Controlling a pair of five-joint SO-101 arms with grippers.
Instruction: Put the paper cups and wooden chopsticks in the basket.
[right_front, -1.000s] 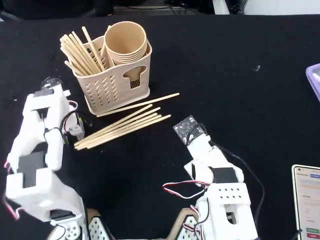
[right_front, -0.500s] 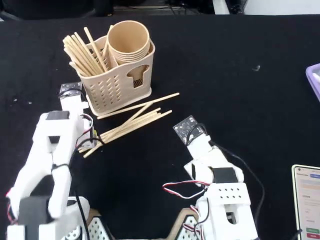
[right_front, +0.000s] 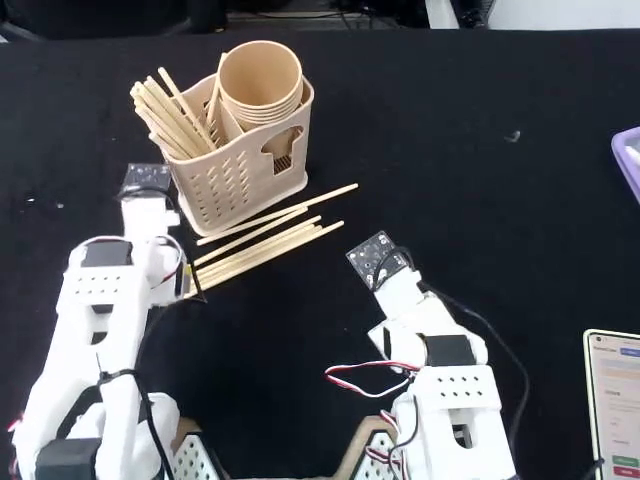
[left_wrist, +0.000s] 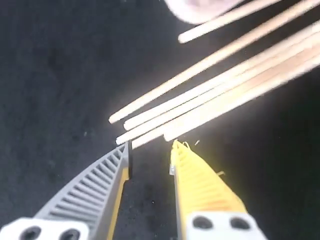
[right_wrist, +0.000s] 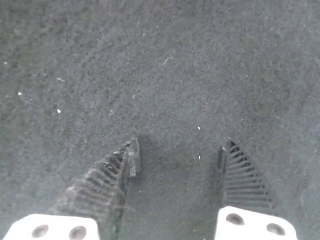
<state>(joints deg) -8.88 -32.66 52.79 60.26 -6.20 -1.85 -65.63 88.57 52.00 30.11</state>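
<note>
Black cloth covers the desk (right_front: 480, 150). Toward its far left corner stands the basket (right_front: 245, 170), upright. A nested stack of paper cups (right_front: 260, 80) sits in one compartment, and a sheaf of wooden chopsticks (right_front: 165, 108) leans in the other. More loose chopsticks (right_front: 265, 243) lie flat on the cloth just beside the basket's near side, fanned toward the middle of the desk.

Seen up close from the left wrist, the left gripper (left_wrist: 150, 147) is parted by a narrow gap and holds nothing. The loose sticks' ends lie right at its fingertips. The right gripper (right_wrist: 180, 147) is spread wide over bare cloth, nothing between its fingers.

At the desk's right edge lie a lit screen (right_front: 612, 400), its print too small to read, and a purple object (right_front: 628, 158).
</note>
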